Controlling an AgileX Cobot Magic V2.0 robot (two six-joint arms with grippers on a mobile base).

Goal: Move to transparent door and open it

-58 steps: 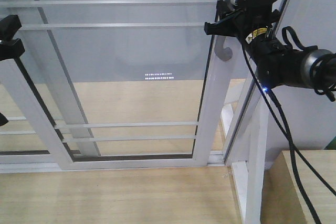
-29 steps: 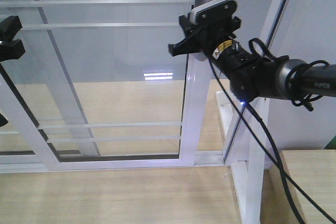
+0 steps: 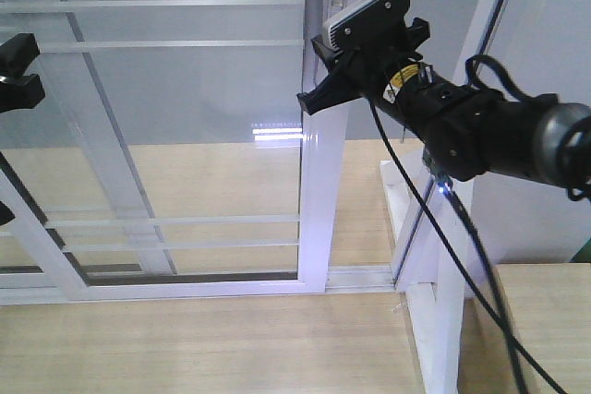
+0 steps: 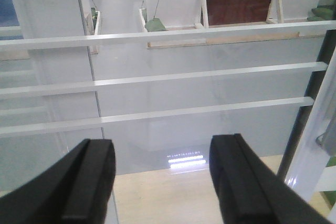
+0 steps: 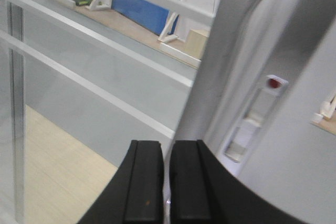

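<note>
The transparent door [image 3: 185, 136], from 9 o'clock to centre, is probably a heavy, stiff, fragile glass panel, best pulled by its white metal stile [image 3: 314, 191], where the right gripper [image 3: 310, 101] has its fingers nearly pressed together; the left gripper [image 4: 163, 182] is wide open.

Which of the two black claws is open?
The left gripper: its fingers stand wide apart. The right gripper is pressed nearly closed, at the edge of the door.
</note>
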